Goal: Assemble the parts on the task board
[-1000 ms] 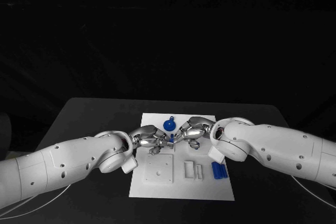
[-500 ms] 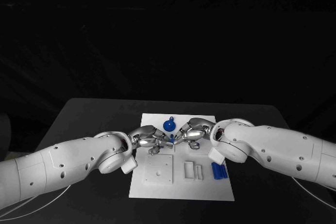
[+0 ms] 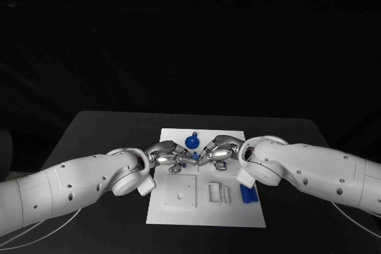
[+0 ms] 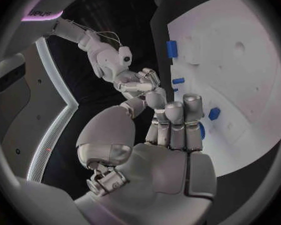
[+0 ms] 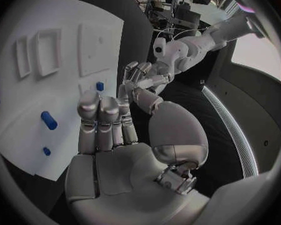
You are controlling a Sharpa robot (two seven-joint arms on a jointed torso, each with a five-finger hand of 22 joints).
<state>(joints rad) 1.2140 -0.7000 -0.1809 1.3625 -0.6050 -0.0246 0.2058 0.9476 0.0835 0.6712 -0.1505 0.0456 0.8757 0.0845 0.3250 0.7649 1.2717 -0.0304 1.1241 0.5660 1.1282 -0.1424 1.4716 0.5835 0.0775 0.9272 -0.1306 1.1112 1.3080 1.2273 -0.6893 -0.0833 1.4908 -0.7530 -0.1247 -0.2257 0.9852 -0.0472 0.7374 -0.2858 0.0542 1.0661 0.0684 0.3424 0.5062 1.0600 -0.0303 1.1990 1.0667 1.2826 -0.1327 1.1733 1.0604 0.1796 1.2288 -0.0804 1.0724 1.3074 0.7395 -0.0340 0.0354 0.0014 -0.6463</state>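
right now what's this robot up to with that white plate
Both arms reach over the white task board on the black table. The left robot hand and right robot hand meet fingertip to fingertip above its middle, near a small blue part; whether either one holds it is unclear. A round blue part lies beyond them, and blue bars lie near the board's right edge.

One white task board (image 3: 176,218) lies on the one black table (image 3: 95,133). Two silver hands are over it, the left hand (image 3: 167,155) and the right hand (image 3: 218,151). Several blue parts can be seen: a round part (image 3: 191,141) at the far side, small parts around the hands, and two blue bars (image 3: 248,193) side by side at the near right.
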